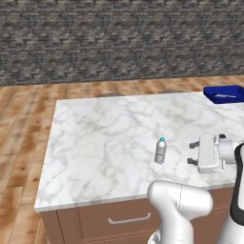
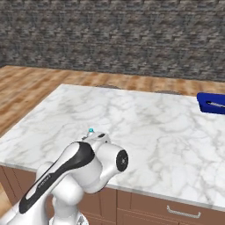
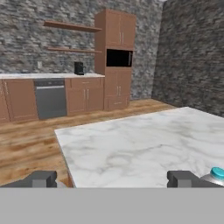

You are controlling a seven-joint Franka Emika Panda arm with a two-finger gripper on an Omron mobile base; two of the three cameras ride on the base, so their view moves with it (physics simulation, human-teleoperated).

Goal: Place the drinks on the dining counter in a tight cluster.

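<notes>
White-bodied claw [image 1: 191, 153] gapes wide, empty, just beside the water bottle [image 1: 161, 150] on the dining counter [image 1: 105, 138].

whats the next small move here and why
Probably back the open tool away from the water bottle and go for another drink. The bottle stands upright on the dining counter beside the tool, not between its fingers, and no other bottle stands near it, so the cluster is not yet built.
</notes>
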